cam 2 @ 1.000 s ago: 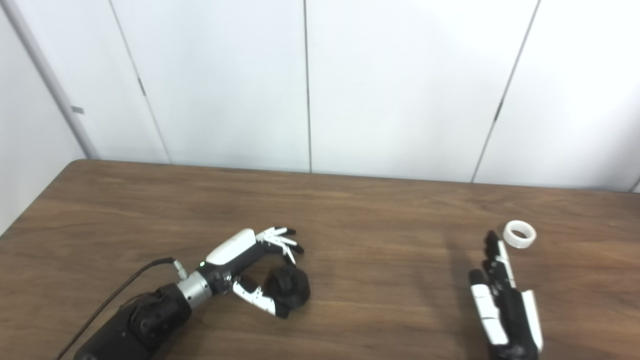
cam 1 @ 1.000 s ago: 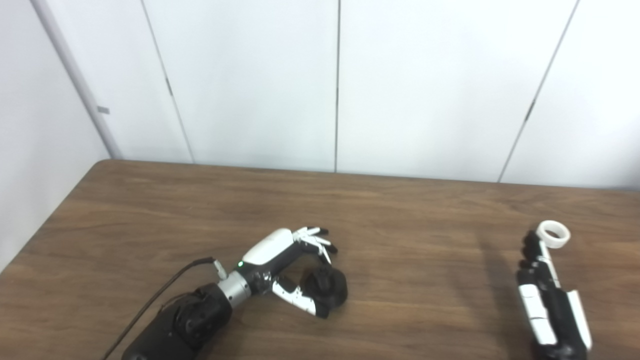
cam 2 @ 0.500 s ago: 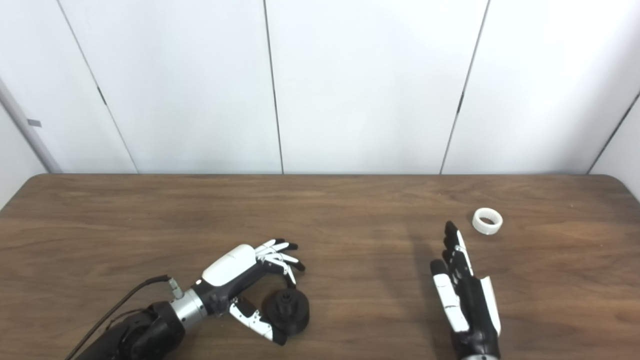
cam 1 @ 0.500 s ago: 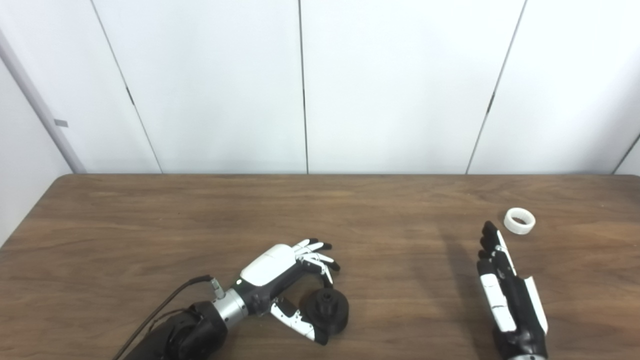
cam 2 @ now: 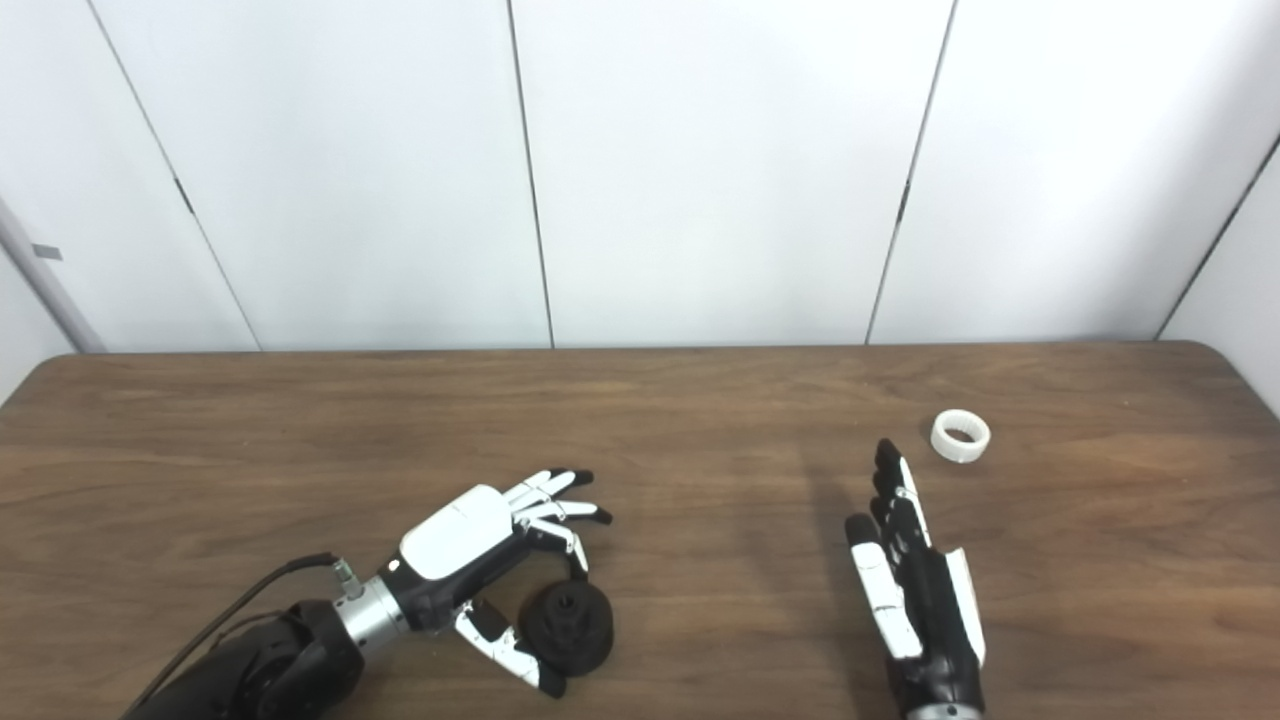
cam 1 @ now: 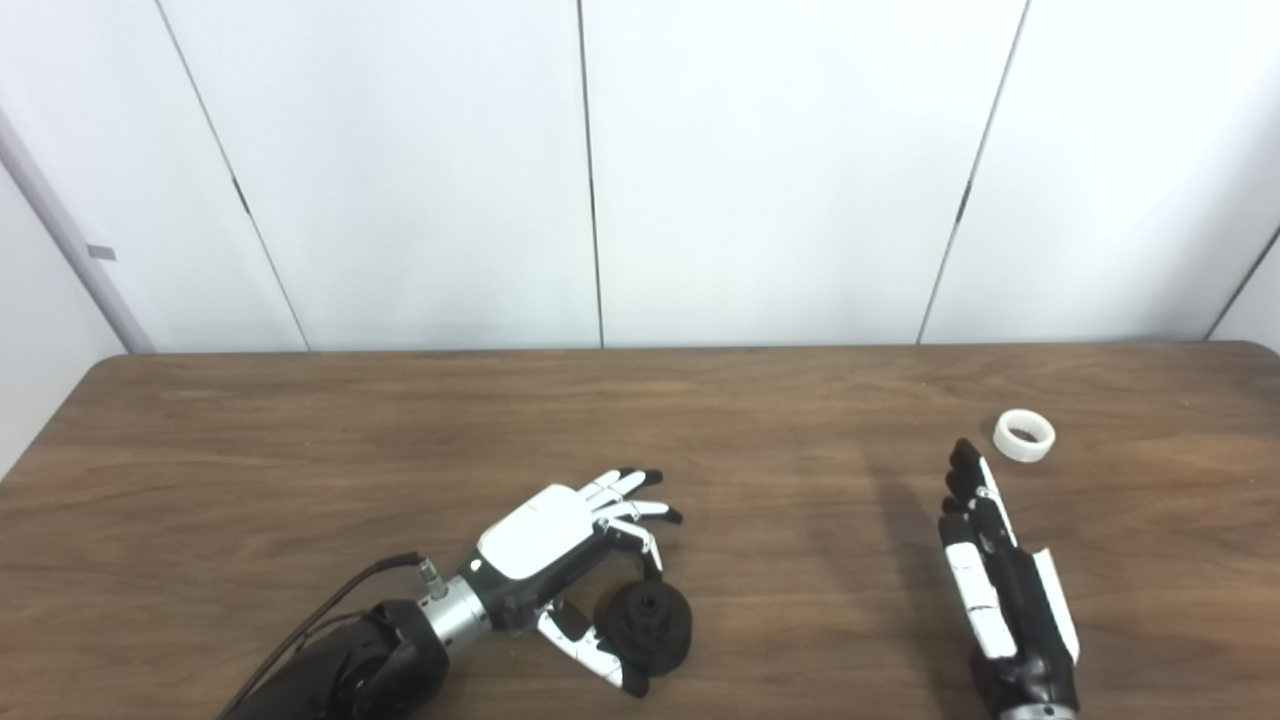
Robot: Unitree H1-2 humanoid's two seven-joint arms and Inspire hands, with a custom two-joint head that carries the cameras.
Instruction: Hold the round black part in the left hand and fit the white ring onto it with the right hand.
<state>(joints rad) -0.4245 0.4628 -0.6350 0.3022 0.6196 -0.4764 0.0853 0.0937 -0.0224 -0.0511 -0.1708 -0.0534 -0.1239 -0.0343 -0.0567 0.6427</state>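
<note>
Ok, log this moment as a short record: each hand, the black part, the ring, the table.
left hand: gripping the black part between thumb and index finger, other fingers extended
right hand: open, fingers straight, empty
black part: held between left thumb and index finger
white ring: lying on the table beyond the right fingertips, untouched
table: brown wood

Bare table between right hand and white ring.

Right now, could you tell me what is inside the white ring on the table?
The white ring lies flat on the table, apart from the right hand. Only bare brown wood shows through its hole; nothing sits inside.
</note>
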